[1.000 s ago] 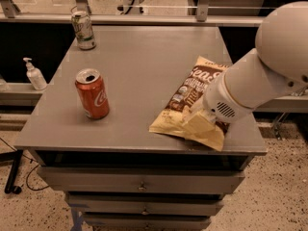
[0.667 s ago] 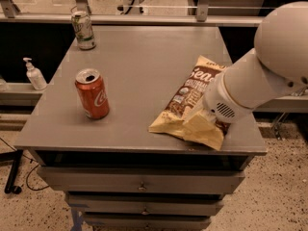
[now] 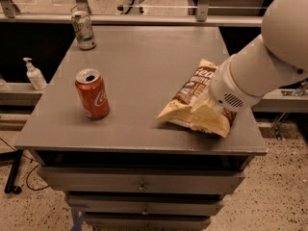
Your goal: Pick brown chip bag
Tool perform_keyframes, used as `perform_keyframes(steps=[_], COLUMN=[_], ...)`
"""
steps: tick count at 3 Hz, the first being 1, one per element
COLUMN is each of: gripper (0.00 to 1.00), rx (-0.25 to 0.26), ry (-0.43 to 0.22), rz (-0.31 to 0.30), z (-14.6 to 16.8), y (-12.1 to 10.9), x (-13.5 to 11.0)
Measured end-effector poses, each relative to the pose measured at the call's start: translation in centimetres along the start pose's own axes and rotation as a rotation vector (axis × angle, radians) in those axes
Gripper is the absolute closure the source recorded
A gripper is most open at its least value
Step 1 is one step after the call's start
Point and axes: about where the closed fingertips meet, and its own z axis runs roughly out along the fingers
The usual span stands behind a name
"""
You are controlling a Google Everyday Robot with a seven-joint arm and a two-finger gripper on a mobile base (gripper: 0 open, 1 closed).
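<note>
Gripper [image 3: 217, 100] sits over the bag [image 3: 185, 113], at its 3 o'clock side; it has closed on the bag.

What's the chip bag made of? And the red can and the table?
The brown chip bag looks like thin plastic film: it is crinkled, slightly shiny. The red can looks like painted metal, with a silvery top rim. The table is smooth matte grey, perhaps painted metal or laminate. The gripper is down at the bag, behind the white arm.
</note>
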Motion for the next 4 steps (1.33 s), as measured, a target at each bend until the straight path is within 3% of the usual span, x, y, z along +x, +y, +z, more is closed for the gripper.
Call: perform_keyframes(steps=[2, 4], gripper=[1.0, 1.0], rx=[0.166, 0.323], ry=[0.04, 0.026], rz=[-0.278, -0.489], z=[-6.1, -13.6], y=[-4.7, -6.3], x=[-3.1, -7.2])
